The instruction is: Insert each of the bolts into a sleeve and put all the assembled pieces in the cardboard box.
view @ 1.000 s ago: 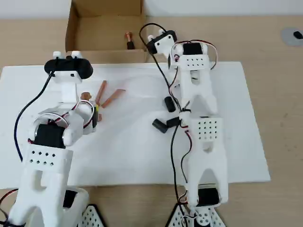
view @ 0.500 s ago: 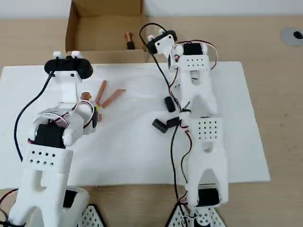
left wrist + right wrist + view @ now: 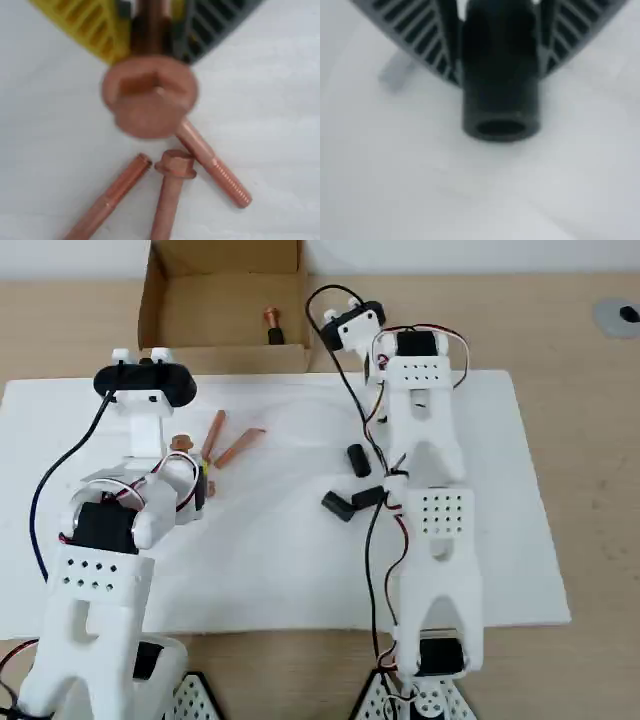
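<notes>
I have open white mat between the two arms, toward its near edge. Loose bolts lie beside the left arm, black sleeves beside the right arm; the cardboard box wall lines the far edge.

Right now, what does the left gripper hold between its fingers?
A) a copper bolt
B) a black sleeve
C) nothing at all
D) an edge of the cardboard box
A: the left wrist view shows the left gripper shut on a copper bolt, head toward the camera; the black sleeve is in the right gripper.
</notes>
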Robot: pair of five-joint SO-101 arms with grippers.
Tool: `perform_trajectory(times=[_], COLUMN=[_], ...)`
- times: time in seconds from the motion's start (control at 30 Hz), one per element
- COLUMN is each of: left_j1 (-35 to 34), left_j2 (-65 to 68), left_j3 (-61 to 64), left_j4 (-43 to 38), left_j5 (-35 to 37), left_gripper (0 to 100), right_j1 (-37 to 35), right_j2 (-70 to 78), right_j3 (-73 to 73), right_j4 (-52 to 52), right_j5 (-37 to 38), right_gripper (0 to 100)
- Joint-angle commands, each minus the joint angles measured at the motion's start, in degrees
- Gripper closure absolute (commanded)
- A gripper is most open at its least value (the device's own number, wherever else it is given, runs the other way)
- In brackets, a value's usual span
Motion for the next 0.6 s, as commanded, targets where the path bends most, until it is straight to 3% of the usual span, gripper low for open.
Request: perform_trajectory(times=[0.0, 0.23, 0.4, 0.57], left_j1=[0.53, 0.35, -3.52, -5.36], left_j2=[-1.27, -1.98, -1.98, -2.51], left_j3=[-0.26, -1.23, -6.07, -11.6], left_j4=[-1.32, -2.02, -2.81, -1.58], left_j5=[-0.44, 2.37, 8.35, 8.53], left_gripper=[99, 99, 99, 99], right_j1=[-2.51, -6.11, -6.55, -7.96], right_j2=[0.22, 0.31, -7.96, -19.21], right_j3=[-4.26, -32.4, -31.96, -31.87], right_j4=[5.19, 12.66, 12.66, 12.75], right_j5=[-2.29, -7.91, -10.46, -18.46], right_gripper=[98.8, 98.9, 98.9, 98.9])
